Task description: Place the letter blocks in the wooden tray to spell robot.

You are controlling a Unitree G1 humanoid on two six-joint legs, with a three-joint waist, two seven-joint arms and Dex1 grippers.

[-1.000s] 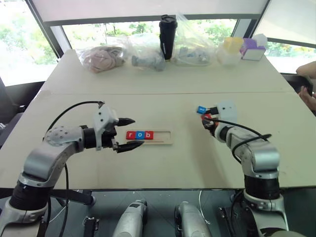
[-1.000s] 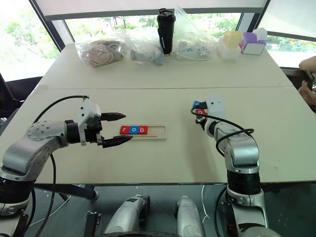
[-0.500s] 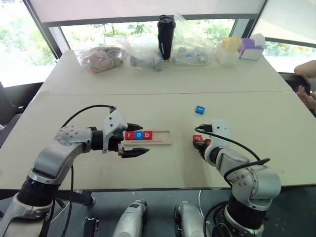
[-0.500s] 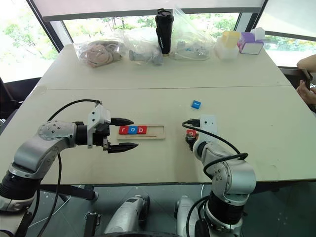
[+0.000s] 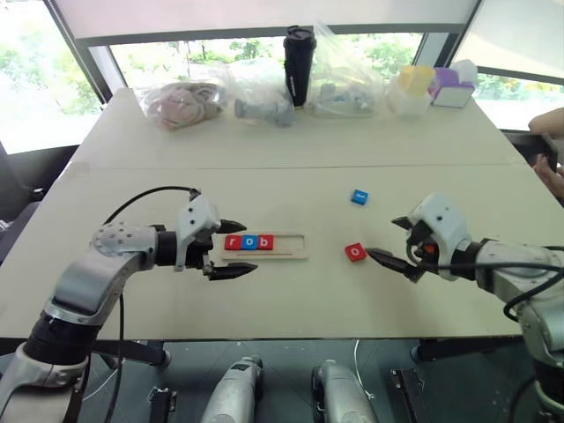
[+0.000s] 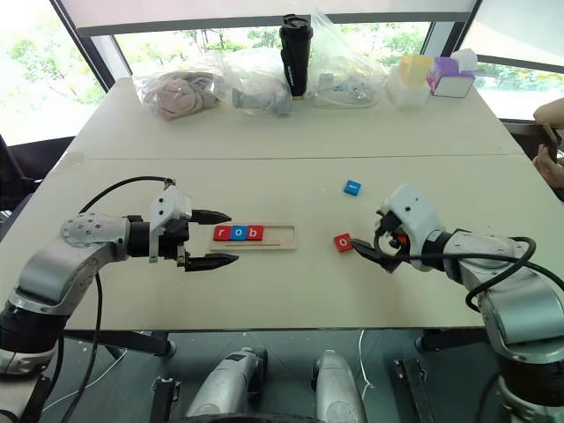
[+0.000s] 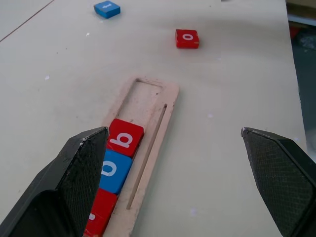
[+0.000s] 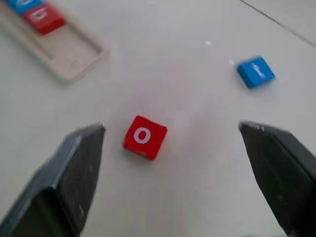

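1. My right tool (image 5: 398, 243) gapes wide, empty, right of centre.
2. Red o tile (image 5: 355, 252) lies on the worktop (image 5: 291, 291) beside it.
3. Wooden tray (image 5: 286, 246), centre, holds r, o, b.
4. My left tool (image 5: 231, 248) is spread, empty, at the tray's left end.

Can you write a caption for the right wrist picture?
Open right gripper hovering over the red o block, blue block nearby.

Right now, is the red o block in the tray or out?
Out. The red o block lies on the table, apart from the wooden tray.
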